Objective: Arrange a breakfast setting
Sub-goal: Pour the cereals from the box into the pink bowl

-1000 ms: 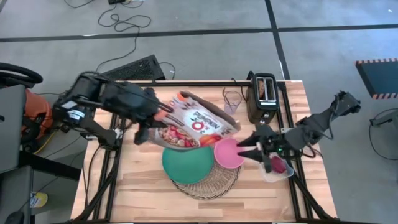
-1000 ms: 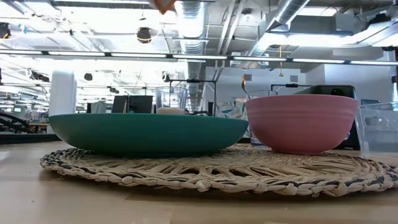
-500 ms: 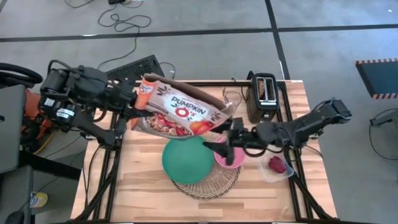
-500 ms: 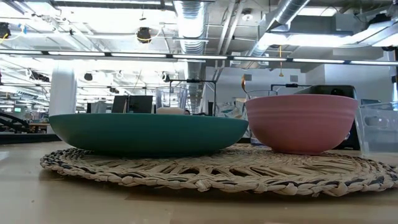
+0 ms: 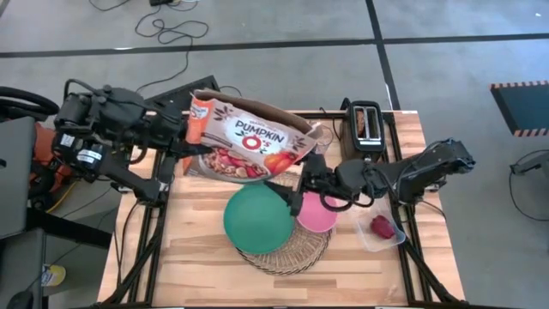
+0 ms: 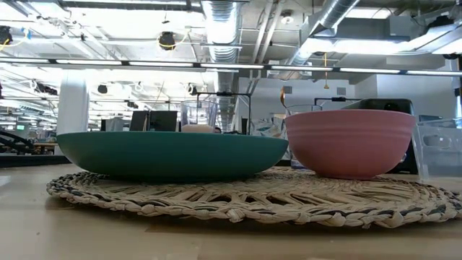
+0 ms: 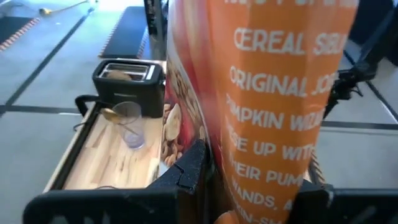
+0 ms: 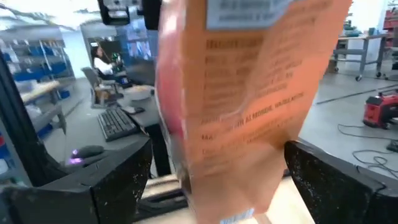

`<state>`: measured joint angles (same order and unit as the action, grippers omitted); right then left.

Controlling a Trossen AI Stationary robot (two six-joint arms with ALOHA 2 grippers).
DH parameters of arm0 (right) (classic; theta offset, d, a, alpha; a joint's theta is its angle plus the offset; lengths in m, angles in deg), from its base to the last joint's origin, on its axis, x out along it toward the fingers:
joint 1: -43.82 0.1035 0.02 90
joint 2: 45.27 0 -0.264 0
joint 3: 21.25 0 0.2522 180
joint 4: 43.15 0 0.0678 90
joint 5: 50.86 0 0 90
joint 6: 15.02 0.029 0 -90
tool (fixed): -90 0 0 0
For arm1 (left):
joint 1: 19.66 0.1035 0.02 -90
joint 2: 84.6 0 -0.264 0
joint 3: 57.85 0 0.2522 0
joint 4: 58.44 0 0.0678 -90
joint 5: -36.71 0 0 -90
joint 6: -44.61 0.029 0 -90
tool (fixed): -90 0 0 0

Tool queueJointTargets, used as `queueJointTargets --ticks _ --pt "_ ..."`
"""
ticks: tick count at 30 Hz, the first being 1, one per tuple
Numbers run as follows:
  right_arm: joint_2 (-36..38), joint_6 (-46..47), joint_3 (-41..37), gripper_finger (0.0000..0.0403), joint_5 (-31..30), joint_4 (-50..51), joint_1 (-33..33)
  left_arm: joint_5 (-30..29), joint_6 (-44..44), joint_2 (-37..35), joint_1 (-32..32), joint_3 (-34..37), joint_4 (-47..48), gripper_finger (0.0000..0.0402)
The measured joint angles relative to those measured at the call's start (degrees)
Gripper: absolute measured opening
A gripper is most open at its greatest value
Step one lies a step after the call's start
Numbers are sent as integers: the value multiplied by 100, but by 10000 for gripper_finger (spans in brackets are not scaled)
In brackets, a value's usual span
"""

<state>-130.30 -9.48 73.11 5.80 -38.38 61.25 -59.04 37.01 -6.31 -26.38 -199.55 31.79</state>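
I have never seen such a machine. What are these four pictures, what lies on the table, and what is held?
These are two dark robot arms at a wooden table. One picture looks straight down from above, one looks level across the table top, and one comes from a camera on each wrist.

On the table lies a round straw mat with a teal plate and a pink bowl on it. Behind stand a black toaster and a clear glass; a red fruit sits in a clear tub.

The left gripper holds the cereal box tilted in the air. The right gripper has reached the box's other end, its fingers apart on either side.
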Motion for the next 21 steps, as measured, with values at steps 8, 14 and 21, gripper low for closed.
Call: queueJointTargets --ticks 8,14,21 --pt "152 22 9 392 237 128 -137 183 71 -58 0 0 -182 50" --pt "18 -4 5 391 1328 -345 -352 347 173 64 -4 -4 -301 50" --pt "-51 -2 2 391 1543 -507 -450 308 200 134 -4 -4 -394 50"
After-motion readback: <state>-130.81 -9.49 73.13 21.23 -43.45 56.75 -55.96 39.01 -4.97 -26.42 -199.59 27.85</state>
